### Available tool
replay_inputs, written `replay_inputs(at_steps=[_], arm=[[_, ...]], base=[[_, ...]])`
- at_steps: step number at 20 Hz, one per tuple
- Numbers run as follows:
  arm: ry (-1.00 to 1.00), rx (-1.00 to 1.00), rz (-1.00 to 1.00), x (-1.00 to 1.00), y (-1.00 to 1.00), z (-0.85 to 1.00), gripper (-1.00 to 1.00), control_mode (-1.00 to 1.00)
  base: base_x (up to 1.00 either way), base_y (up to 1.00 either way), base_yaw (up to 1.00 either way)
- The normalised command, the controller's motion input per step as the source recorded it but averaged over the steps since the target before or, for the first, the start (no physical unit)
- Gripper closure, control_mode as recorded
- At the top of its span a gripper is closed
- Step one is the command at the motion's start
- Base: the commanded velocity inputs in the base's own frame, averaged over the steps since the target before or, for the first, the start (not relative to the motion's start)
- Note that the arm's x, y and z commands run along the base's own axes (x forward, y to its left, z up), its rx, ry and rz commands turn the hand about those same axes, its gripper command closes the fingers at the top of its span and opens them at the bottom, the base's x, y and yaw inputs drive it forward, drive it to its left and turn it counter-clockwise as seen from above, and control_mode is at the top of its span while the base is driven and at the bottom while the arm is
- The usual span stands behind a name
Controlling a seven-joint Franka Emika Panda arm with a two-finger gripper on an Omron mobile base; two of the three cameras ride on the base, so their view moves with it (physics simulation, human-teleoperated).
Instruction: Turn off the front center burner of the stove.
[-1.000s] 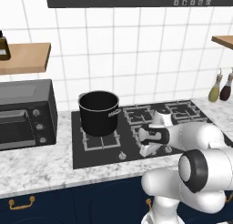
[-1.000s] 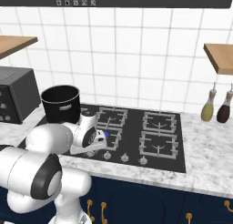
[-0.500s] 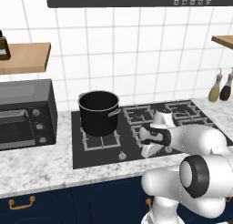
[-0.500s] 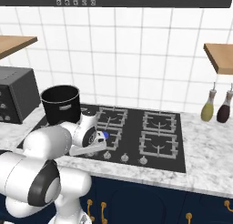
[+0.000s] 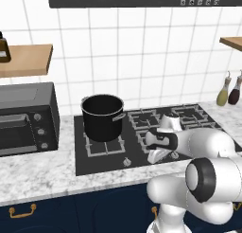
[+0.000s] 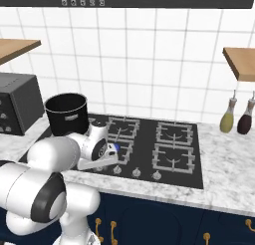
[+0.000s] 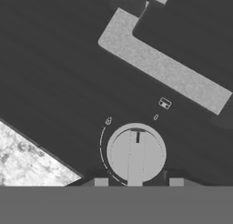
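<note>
The front center burner (image 6: 115,147) glows blue on the stove (image 6: 191,162), just behind its front knob row. A silver knob (image 7: 136,153) sits between the jaws, which are clamped on it. The gripper (image 5: 158,155) hangs over the stove's front edge, right of the black pot (image 5: 102,116); the stove rests on the marble counter (image 5: 38,173).

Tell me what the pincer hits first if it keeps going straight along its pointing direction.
Most likely the round silver knob on the stove: it sits centred just ahead of the pincer, whose tips flank it. Whether they already touch is unclear.
</note>
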Motion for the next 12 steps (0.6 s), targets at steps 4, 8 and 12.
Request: replay_inputs(at_steps=[4, 8, 12], arm=[[0.00, 0.00, -0.03, 0.11, 0.14, -0.03, 1.00, -1.00], [0.00, 0.00, -0.15, 0.10, 0.39, -0.18, 1.00, -1.00], [0.00, 0.00, -0.21, 0.06, 0.41, -0.22, 1.00, -1.00]], base=[[0.00, 0.00, 0.00], [0.00, 0.00, 0.00], [0.00, 0.00, 0.00]])
